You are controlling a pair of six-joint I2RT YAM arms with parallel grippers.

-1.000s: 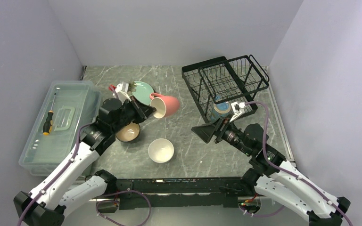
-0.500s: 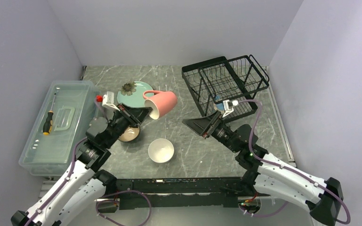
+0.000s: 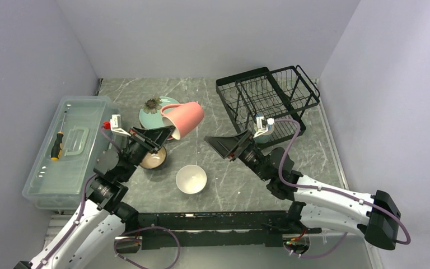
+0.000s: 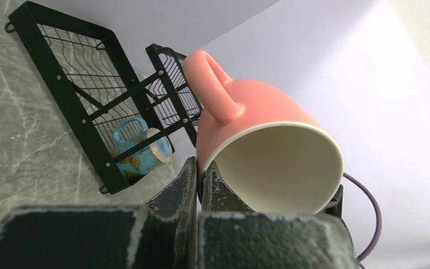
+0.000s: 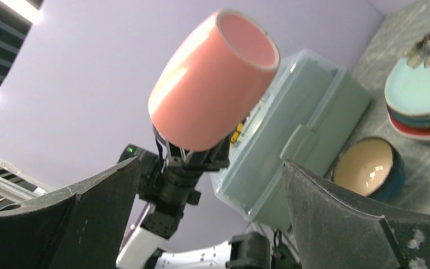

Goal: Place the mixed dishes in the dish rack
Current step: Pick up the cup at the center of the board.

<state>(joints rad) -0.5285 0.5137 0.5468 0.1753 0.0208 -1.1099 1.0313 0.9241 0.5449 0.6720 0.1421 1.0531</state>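
The pink mug [image 3: 182, 119] is held above the middle of the table [image 3: 224, 179], pinched at its rim by the left gripper [image 3: 167, 133]; the right gripper [image 3: 217, 148] is spread wide, facing it; a handover toward the dish rack [image 3: 269, 101] at the far right corner is judged in hand; the mug's body must next be enclosed.

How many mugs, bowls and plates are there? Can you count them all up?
Mugs: 2, the pink mug and the blue mug
Bowls: 2, the white bowl and the brown bowl
Plates: 3, going by the edges showing in the plate stack
Total: 7
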